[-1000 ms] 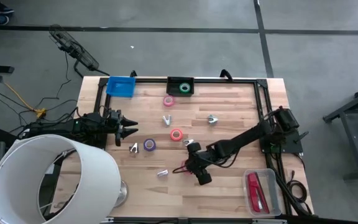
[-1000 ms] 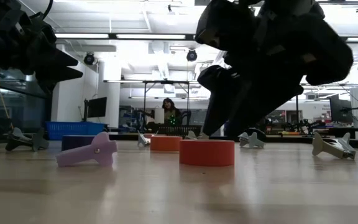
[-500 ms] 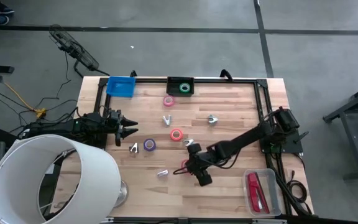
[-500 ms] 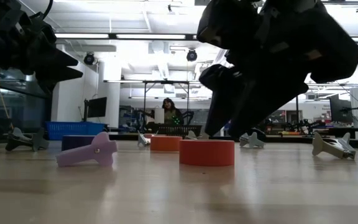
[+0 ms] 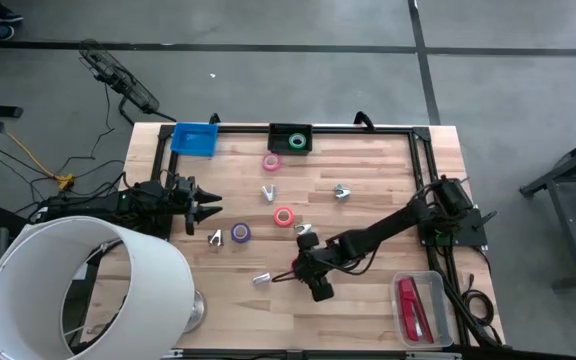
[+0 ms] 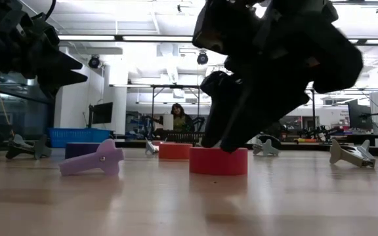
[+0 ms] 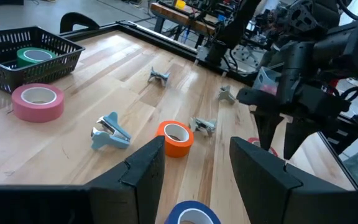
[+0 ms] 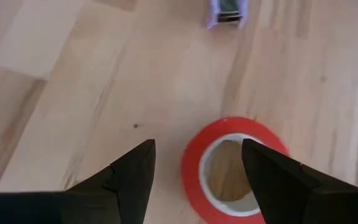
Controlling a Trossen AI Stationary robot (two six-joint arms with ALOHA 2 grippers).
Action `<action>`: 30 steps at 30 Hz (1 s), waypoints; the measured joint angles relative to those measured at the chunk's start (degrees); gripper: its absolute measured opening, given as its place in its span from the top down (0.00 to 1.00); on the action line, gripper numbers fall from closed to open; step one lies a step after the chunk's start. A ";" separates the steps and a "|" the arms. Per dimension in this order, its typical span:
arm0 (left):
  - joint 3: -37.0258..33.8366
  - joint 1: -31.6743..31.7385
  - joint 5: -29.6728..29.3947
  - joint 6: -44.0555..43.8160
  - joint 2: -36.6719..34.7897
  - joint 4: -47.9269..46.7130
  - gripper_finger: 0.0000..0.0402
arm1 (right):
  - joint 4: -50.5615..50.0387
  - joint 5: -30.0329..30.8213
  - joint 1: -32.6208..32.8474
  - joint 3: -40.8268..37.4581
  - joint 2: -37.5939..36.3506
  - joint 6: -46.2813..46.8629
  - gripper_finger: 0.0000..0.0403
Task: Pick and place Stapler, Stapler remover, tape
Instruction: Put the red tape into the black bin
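Note:
A red tape roll point(image 5: 296, 266) lies flat on the table under my right gripper point(image 8: 197, 144). The gripper is open and slants down over it. In the right wrist view one finger point(image 8: 272, 177) stands over the roll's hole point(image 8: 229, 168) and the other finger point(image 8: 132, 177) outside its wall. Orange point(image 5: 284, 216), purple point(image 5: 240, 232) and pink point(image 5: 271, 161) rolls lie flat farther back, and a green roll point(image 5: 296, 140) sits in a black basket. Small stapler removers point(image 5: 269, 192) are scattered about. The red stapler point(image 5: 411, 305) lies in a clear tray. My left gripper point(image 5: 208, 207) waits open at the left. My right gripper comes at the red roll slanting down from the table's right side, with the roll's wall point(image 8: 191, 165) between its open fingers. The roll lies flat on the table point(image 6: 218, 160). I cannot tell whether a fingertip touches it.
A blue bin point(image 5: 194, 138) stands at the far left. A purple stapler remover point(image 5: 261, 279) lies just left of the red roll, with another remover point(image 5: 303, 229) just behind it. A large white lampshade point(image 5: 78, 290) covers the near left corner.
My right gripper has edged a little toward the table's left edge and slightly down over the red roll, staying open. The roll has not moved.

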 joint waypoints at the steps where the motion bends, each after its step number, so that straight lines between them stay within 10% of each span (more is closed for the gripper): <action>1: -0.02 -0.02 0.02 0.00 0.00 0.00 0.56 | -0.58 0.07 0.00 -0.02 0.00 0.39 0.43; 30: 0.00 -0.02 0.04 0.00 0.00 0.00 0.56 | -4.63 -2.44 0.07 0.20 2.81 2.27 0.83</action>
